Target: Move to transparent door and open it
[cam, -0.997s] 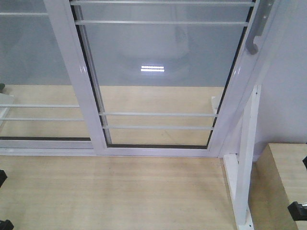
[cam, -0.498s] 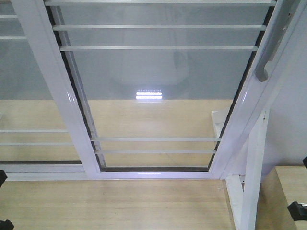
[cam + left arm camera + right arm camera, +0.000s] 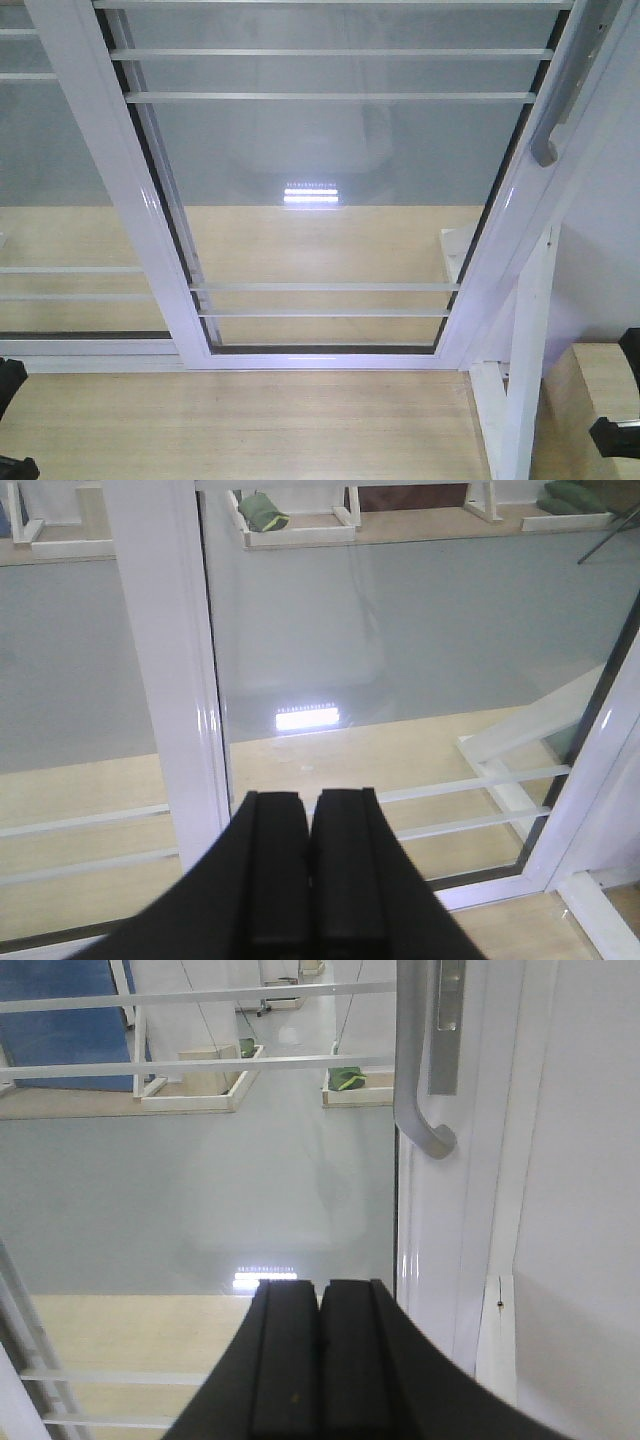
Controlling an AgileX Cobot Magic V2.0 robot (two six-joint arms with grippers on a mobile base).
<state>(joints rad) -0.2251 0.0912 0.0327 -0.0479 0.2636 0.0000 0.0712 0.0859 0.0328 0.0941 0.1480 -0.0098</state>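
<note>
Your left end effector (image 3: 310,810) is fully closed, fingers pressed together, gripping nothing; your right end effector (image 3: 320,1292) is the same. Past them, the transparent door (image 3: 330,150) stands directly ahead on the wooden floor (image 3: 250,430). Its grey handle (image 3: 420,1110) sits on the right stile. Only your right wrist view shows the lock plate (image 3: 447,1020). Beyond the glass lies a green bag (image 3: 262,510).

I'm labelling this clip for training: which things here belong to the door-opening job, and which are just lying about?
Job: transparent door, grey handle, right end effector.
Lying about: handleless glass panel, white support frame, green bag.
</note>
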